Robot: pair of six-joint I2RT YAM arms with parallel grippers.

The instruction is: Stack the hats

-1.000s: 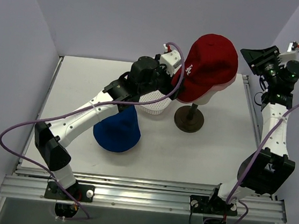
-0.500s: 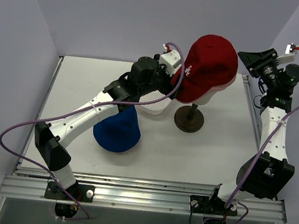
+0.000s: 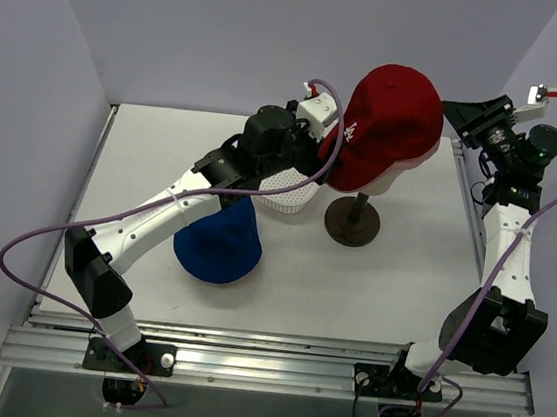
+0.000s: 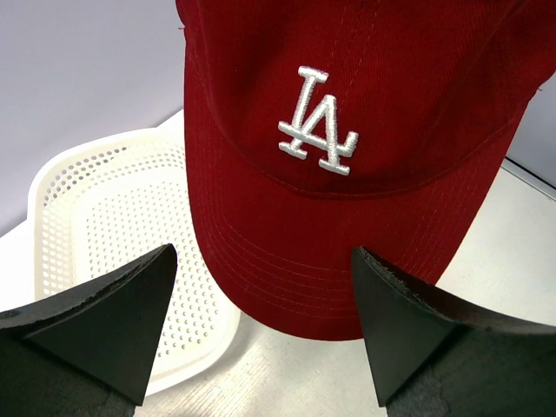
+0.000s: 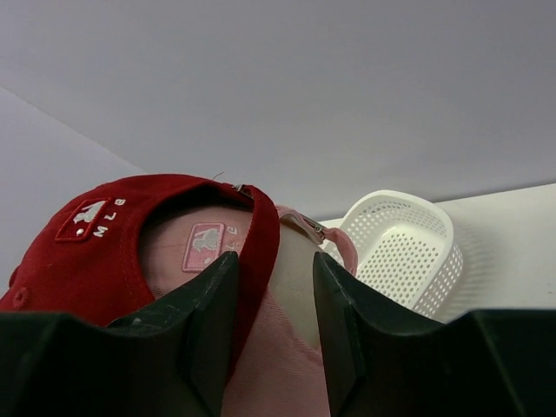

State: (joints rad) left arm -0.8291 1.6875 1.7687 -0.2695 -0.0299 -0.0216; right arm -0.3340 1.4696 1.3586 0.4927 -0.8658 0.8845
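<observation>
On the mannequin head (image 3: 388, 185), two stacked caps (image 3: 395, 111) (image 5: 261, 373); one blue hat (image 3: 216, 247) apart; both end effectors (image 4: 262, 261) (image 5: 274, 261) open.

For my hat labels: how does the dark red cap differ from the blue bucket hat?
The dark red cap sits up on the mannequin head, over the pink cap; the blue bucket hat lies on the table. The dark red cap bears a white LA logo; the blue bucket hat shows none. The dark red cap is domed; the blue bucket hat slumps into a cone. Both are fabric hats.
</observation>
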